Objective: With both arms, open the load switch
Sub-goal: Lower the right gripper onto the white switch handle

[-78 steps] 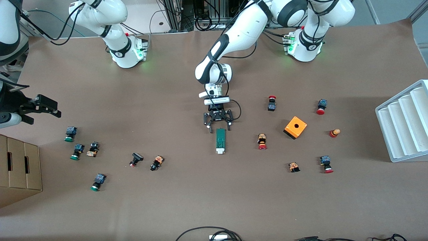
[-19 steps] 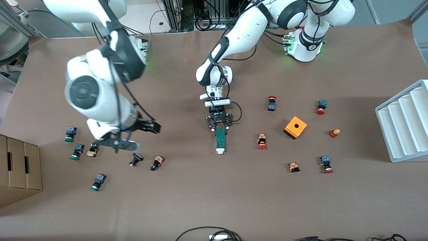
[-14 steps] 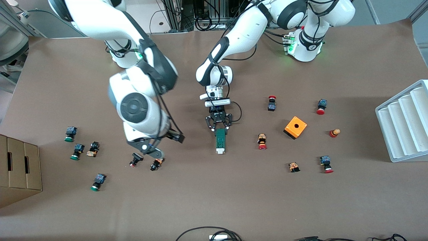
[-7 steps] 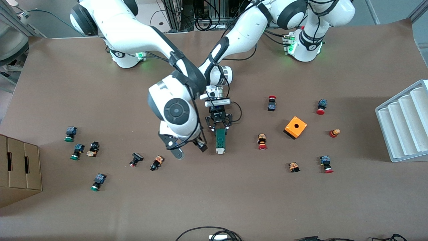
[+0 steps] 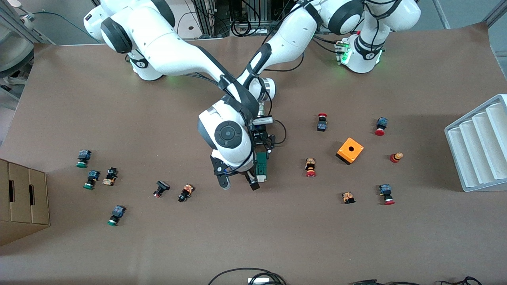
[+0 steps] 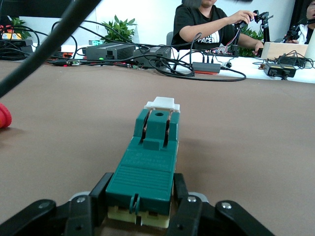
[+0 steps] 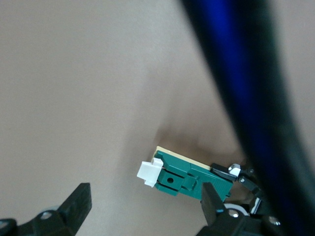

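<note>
Right gripper (image 5: pixel 239 184), jaws spread wide, has swung in from the worktop's right-arm end over the slim dark-green load switch's (image 5: pixel 261 166) white tab; left gripper (image 6: pixel 140 209) keeps pinching the switch mid-worktop, ready for opening.

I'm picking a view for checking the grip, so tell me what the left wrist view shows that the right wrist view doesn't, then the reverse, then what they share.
Only the left wrist view: the people and plants beyond the table.

Only the right wrist view: the right gripper open, over the load switch's tab end.

Both: the green switch, its white tab, the left gripper's fingers on its other end and the brown table.
</note>
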{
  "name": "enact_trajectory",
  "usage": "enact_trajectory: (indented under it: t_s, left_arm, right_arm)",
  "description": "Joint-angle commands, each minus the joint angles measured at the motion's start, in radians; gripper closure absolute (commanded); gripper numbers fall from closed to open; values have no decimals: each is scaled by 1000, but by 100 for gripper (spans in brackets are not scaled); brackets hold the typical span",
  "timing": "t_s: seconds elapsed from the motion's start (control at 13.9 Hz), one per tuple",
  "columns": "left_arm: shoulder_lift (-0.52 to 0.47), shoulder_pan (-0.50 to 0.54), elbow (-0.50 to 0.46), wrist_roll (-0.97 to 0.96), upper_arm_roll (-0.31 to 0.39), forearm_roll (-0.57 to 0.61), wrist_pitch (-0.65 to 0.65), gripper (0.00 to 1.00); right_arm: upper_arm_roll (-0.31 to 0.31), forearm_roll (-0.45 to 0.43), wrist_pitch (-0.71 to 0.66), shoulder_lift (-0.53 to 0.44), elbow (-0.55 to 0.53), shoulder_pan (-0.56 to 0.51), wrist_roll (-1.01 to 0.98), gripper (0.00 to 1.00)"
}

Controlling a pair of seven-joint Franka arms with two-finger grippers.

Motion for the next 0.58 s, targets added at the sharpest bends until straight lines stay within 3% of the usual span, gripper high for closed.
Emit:
enact_trajectory:
  t_s: [0.0, 0.22, 0.5]
  left_arm:
    - [14, 2, 24, -7, 1, 17, 9, 45]
    - [14, 2, 24, -7, 1, 17, 9, 45]
    - [14, 2, 24, -7, 2, 18, 9, 45]
  right_arm:
    - [-20, 31, -27, 39, 63, 18, 38, 1]
    - [-81, 83, -26, 105, 139, 50, 54, 1]
    - [-86, 94, 100, 173, 199, 61, 147, 5]
